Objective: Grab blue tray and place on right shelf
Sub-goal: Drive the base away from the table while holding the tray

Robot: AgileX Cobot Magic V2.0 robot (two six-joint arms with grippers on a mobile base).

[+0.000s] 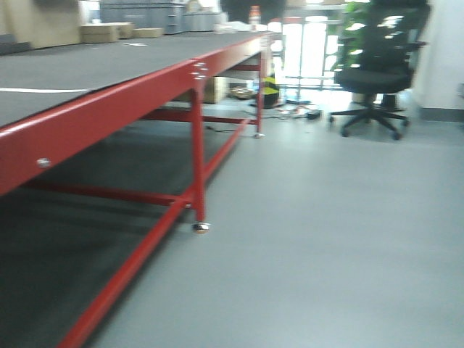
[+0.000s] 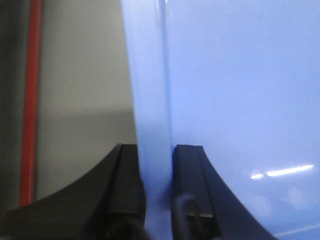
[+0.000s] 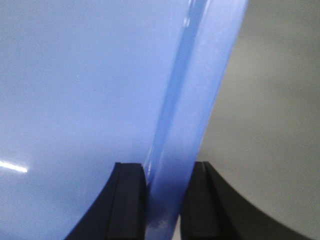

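The blue tray [image 2: 240,100] fills most of the left wrist view, and its left rim runs down between my left gripper's [image 2: 156,165] black fingers, which are shut on that rim. In the right wrist view the blue tray [image 3: 75,90] covers the left side. Its right rim passes between my right gripper's [image 3: 167,180] fingers, also shut on it. The tray hangs above grey floor in both wrist views. The right shelf is out of view. Neither gripper nor the tray appears in the front view.
A long red-framed table [image 1: 130,80] with a dark mat runs along the left of the front view, its legs [image 1: 199,159] on grey floor. A black office chair [image 1: 377,72] stands at the far right. Boxes and bins [image 1: 141,16] sit at the table's far end.
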